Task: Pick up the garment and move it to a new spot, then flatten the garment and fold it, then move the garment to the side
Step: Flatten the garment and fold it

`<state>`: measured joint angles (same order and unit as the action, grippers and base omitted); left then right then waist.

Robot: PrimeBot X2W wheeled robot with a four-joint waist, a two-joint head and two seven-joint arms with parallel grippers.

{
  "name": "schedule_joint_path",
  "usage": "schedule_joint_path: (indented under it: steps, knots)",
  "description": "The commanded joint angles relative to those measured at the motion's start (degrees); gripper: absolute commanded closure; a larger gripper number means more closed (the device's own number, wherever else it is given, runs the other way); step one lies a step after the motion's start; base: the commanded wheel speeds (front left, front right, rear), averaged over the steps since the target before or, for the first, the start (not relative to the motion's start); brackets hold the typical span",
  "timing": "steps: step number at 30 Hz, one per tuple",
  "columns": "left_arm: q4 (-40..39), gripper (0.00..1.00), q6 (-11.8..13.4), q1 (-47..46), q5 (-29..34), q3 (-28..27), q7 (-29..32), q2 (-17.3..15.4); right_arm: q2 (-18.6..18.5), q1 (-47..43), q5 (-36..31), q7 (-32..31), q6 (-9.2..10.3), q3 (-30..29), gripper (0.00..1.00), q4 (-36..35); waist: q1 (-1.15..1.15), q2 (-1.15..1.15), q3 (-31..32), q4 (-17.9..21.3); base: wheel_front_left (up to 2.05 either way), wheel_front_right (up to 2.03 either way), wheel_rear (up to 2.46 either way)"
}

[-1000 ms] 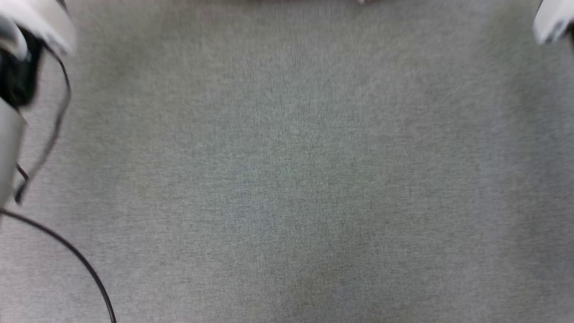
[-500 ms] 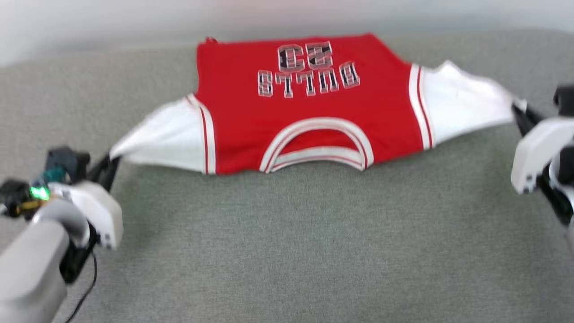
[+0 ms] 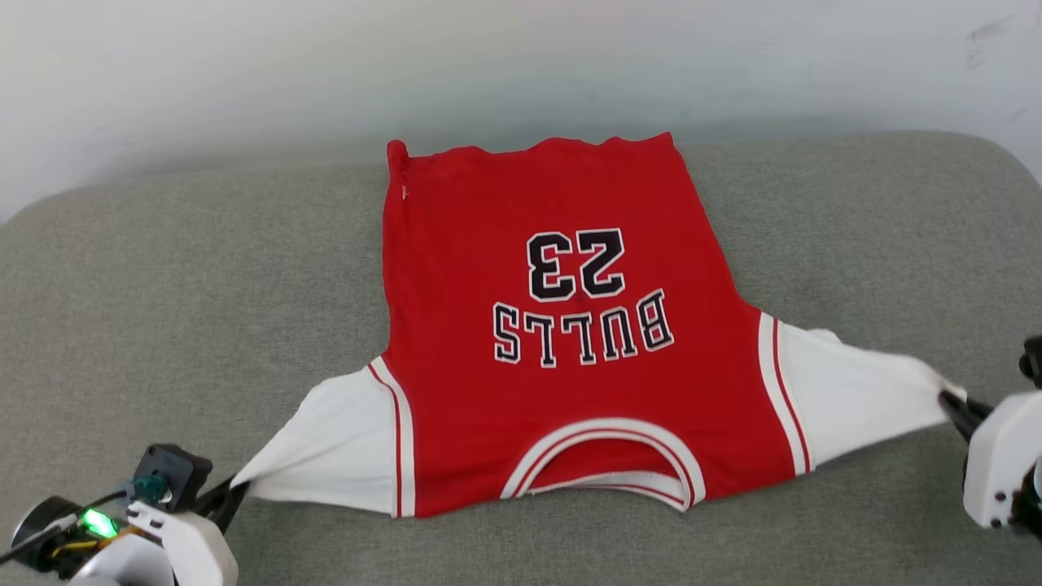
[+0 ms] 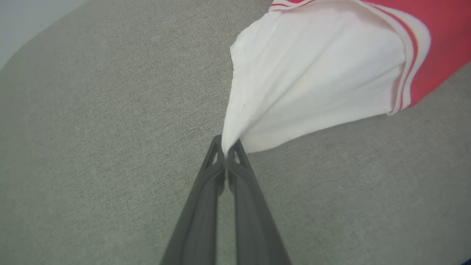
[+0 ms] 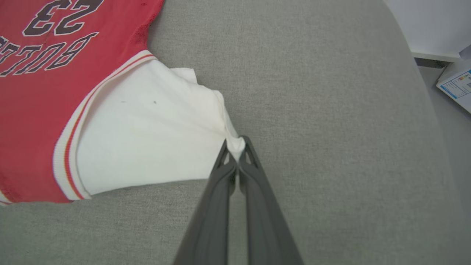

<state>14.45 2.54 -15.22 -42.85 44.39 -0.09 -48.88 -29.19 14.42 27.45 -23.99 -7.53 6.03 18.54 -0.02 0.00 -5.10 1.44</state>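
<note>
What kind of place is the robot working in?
Probably an indoor test room, though this is not certain: the garment lies on a grey fabric-covered pad with rounded corners, and a plain pale wall stands right behind it.

Showing red over the garment (image 3: 570,391) body — white on the short sleeves, red-white striping at collar and shoulders, black white-edged "BULLS 23" lettering — contrasting with a mottled grey bench (image 3: 163,285).

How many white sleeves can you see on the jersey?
2, both on the jersey: the left sleeve, tip pinched in the left tool, and the right sleeve, tip pinched in the right tool.
</note>
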Motion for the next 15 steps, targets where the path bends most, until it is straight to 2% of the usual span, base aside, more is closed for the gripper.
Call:
schedule_joint_path:
  steps: [1,8,15]
  knots:
    - [-0.86,1.00,0.89,1.47,-0.43,0.02,0.26,-0.81,-0.57,-2.12,0.70,-0.91,0.09,-0.87,1.00,-1.29,0.02,0.00,0.25,0.12,0.00,0.00,0.00]
    - [-7.43,1.00,3.77,7.70,-2.77,1.14,2.00,-1.61,1.27,-12.12,1.00,-7.09,0.08,-5.37,1.00,-8.66,0.02,0.00,0.27,0.58,0.00,0.00,0.00]
    - [-9.69,1.00,5.34,8.18,-3.40,0.78,1.23,-0.05,2.74,-14.34,-1.10,-8.23,0.07,-7.13,1.00,-10.98,0.02,0.00,-0.56,0.16,0.00,0.00,0.00]
